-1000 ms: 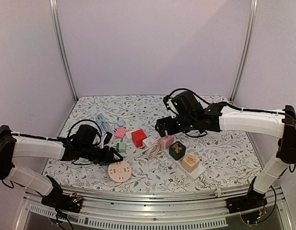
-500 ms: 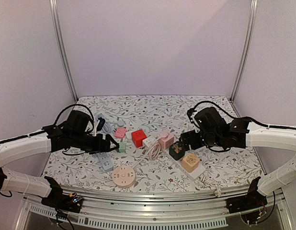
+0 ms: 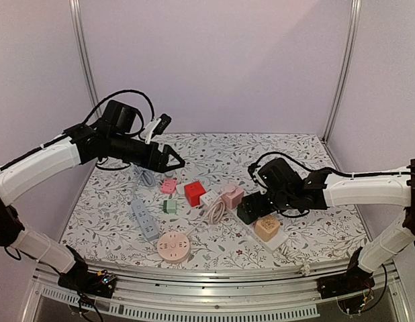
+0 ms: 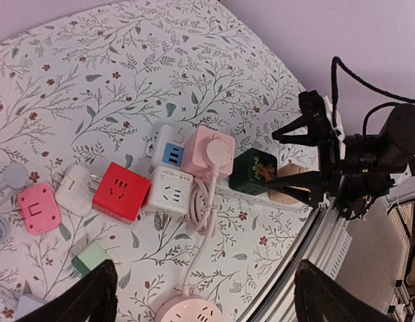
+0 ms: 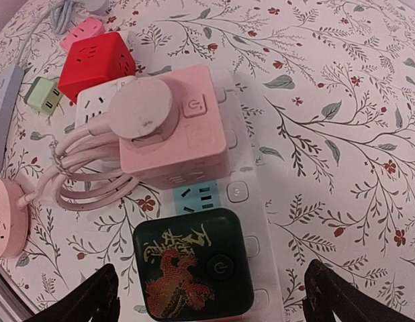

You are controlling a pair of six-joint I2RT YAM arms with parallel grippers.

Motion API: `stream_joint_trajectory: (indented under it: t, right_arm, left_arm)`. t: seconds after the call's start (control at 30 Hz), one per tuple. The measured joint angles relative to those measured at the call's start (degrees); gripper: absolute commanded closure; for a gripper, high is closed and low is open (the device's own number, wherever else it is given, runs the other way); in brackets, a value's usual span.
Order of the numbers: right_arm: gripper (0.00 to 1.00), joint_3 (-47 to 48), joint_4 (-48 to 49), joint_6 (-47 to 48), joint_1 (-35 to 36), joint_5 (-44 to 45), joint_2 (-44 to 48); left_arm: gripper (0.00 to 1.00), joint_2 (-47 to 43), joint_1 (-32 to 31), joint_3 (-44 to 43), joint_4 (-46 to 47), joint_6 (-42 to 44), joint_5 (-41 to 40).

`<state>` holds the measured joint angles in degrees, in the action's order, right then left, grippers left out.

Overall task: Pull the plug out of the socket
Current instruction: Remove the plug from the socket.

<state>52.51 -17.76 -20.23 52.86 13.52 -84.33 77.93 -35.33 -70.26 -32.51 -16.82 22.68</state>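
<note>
A white power strip (image 3: 283, 236) lies at mid-right with three cube plugs seated in it. The pink cube (image 5: 170, 131) carries a round pink plug (image 5: 140, 107) on top. Beside it sit a dark green cube with a dragon print (image 5: 191, 268) and a tan cube (image 3: 267, 227). My right gripper (image 5: 207, 302) hangs open just above the green cube (image 3: 248, 211), one finger on each side, not touching. My left gripper (image 3: 172, 157) is raised high over the table's back left, open and empty; its view looks down on the pink cube (image 4: 209, 153) and green cube (image 4: 256, 171).
Left of the strip are a red cube (image 3: 194, 192), a white cube (image 3: 209, 198), a small pink adapter (image 3: 168, 186) and a green adapter (image 3: 170, 206). A grey-blue strip (image 3: 144, 219) and a round pink socket (image 3: 173, 246) with its coiled cord (image 3: 214, 212) lie near the front.
My left gripper opened and rose from the table up toward the back left, and the grey-blue strip now lies uncovered. My right gripper swung from the pink cube to above the green cube.
</note>
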Motion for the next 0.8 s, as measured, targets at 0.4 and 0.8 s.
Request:
stream_joint_trajectory:
  t: [0.4,0.8]
  right_arm:
    - [0.34,0.74,2.75,2.27,1.53,0.92,-9.27]
    - [0.78,0.79,4.26,4.24,3.52,3.93,-10.45]
  left_arm:
    - [0.11,4.83,-0.02,0.92,7.02,2.75,3.89]
    - [0.11,6.27,-5.4,2.84,7.37,4.83,3.34]
